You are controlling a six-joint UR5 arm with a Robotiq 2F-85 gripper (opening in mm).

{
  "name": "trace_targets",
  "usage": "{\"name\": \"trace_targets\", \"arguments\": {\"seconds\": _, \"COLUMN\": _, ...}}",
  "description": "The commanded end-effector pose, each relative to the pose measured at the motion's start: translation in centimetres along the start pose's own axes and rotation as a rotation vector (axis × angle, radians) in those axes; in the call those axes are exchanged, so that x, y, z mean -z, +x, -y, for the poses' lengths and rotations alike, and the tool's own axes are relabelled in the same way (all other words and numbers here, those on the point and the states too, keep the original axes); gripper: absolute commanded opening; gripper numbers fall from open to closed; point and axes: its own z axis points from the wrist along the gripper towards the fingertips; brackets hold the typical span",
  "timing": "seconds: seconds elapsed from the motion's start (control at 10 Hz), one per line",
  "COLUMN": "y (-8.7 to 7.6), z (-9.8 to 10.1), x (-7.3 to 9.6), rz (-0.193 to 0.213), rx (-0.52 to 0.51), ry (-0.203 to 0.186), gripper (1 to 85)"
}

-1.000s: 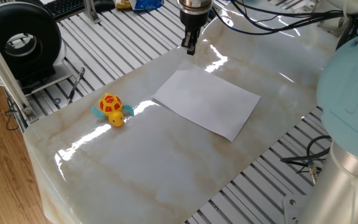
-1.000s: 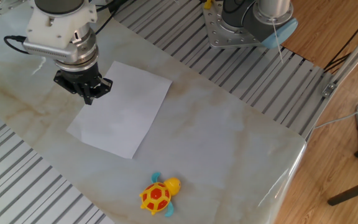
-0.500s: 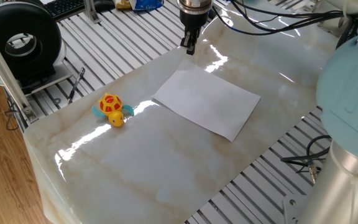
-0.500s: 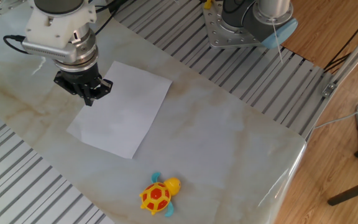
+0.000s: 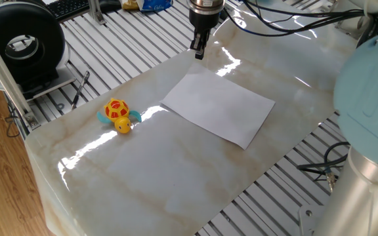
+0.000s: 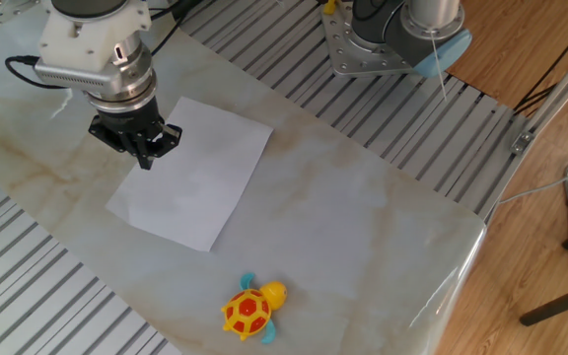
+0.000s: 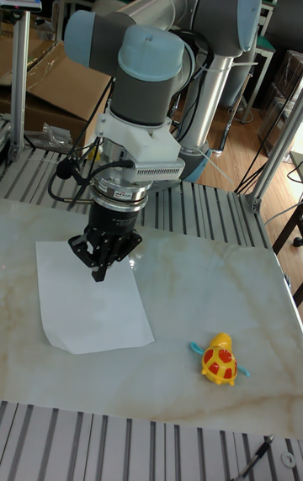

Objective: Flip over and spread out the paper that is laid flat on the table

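Note:
The paper (image 5: 218,108) (image 6: 190,173) (image 7: 101,313) is a plain white sheet lying flat on the marble table (image 5: 176,177) (image 6: 363,227) (image 7: 219,279). My gripper (image 5: 198,50) (image 6: 147,159) (image 7: 99,272) hangs above the table near one edge of the sheet, pointing straight down. Its fingers are pressed together with nothing between them. It is clear of the paper and does not touch it.
A yellow and red toy turtle (image 5: 117,115) (image 6: 249,310) (image 7: 221,361) sits on the table a short way from the sheet. Ribbed grey metal framing (image 5: 123,52) (image 6: 383,128) surrounds the slab. The arm's base (image 6: 402,35) stands beyond the table edge.
The gripper has shifted very slightly near the paper's edge. The paper and the turtle have not moved.

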Motion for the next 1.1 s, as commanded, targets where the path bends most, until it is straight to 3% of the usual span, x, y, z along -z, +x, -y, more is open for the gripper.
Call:
{"name": "trace_targets", "arguments": {"seconds": 0.0, "y": -0.27, "z": 0.05, "x": 0.16, "rz": 0.007, "rx": 0.008, "ry": -0.002, "gripper": 85.0}}
{"name": "trace_targets", "arguments": {"seconds": 0.5, "y": -0.87, "z": -0.33, "x": 0.18, "rz": 0.029, "rx": -0.001, "ry": -0.015, "gripper": 84.0}}
{"name": "trace_targets", "arguments": {"seconds": 0.7, "y": -0.67, "z": -0.68, "x": 0.45, "rz": 0.027, "rx": -0.005, "ry": -0.024, "gripper": 84.0}}
{"name": "trace_targets", "arguments": {"seconds": 1.0, "y": -0.15, "z": -0.18, "x": 0.37, "rz": 0.005, "rx": 0.0, "ry": -0.004, "gripper": 83.7}}
